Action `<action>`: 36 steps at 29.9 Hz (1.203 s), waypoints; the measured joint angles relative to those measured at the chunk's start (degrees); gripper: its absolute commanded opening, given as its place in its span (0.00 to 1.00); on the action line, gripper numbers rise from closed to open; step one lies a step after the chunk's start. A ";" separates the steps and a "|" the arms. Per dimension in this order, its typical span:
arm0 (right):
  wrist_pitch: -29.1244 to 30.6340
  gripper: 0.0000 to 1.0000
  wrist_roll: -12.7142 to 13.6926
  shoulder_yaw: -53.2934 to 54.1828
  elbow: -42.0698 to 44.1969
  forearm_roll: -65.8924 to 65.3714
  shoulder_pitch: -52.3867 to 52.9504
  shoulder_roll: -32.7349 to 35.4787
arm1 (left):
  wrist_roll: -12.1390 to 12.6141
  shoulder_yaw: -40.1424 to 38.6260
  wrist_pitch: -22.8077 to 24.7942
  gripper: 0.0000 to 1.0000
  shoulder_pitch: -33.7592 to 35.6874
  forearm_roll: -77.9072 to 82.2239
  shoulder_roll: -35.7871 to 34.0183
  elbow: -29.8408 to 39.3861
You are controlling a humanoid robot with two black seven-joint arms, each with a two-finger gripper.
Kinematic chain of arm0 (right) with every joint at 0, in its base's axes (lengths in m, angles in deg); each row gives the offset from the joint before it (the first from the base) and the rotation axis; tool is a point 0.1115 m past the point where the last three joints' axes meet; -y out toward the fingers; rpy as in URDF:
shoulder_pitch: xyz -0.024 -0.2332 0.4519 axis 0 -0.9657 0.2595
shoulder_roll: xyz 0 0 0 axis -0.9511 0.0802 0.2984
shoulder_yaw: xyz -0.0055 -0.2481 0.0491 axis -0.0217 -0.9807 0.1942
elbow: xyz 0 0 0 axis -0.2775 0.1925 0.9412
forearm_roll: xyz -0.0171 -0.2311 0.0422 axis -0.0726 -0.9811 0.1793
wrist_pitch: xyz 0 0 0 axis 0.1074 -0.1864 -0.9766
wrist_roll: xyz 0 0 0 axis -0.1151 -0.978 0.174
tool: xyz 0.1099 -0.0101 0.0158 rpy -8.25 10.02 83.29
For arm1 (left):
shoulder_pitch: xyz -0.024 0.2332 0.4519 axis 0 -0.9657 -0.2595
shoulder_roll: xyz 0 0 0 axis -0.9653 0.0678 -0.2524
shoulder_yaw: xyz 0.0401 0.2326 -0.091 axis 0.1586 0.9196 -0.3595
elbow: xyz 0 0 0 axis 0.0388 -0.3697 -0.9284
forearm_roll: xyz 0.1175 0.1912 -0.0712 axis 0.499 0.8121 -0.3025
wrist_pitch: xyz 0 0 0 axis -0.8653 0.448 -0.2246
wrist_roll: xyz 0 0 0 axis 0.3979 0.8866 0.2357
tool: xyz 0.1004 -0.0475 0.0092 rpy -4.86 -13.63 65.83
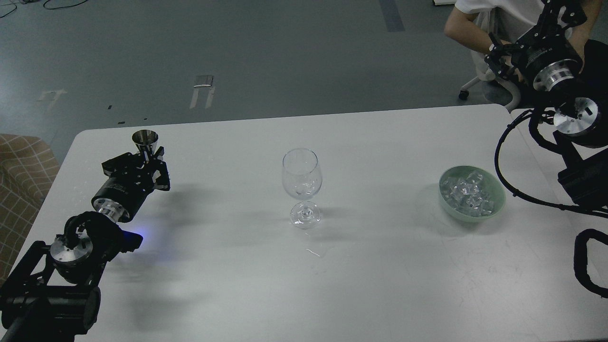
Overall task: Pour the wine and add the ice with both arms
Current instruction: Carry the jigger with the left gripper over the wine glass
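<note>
A clear stemmed wine glass stands upright at the middle of the white table. The ice is a heap of clear cubes in a pale green bowl at the right. My left gripper is shut on a small steel measuring cup, held upright above the table's left side, well left of the glass. My right gripper hangs high beyond the table's far right corner, open and holding nothing. The wine itself cannot be made out.
A person in a white shirt sits on a chair just behind my right gripper. A checked sofa is off the table's left edge. A short, thin pale line lies in front of the glass.
</note>
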 measured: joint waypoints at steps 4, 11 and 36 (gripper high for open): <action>0.00 1.00 0.00 0.01 0.00 0.00 -0.03 0.02 | 0.27 0.98 -0.17 0.13 -1.41 0.01 -0.62 3.90; 0.00 1.00 0.00 0.07 0.00 0.00 -0.71 0.64 | 2.08 4.67 0.25 0.01 -4.31 0.06 -3.71 12.67; -0.79 1.00 0.00 0.56 -0.49 0.09 -3.11 2.26 | 2.52 9.67 -0.24 0.00 -6.44 -0.35 -8.75 28.14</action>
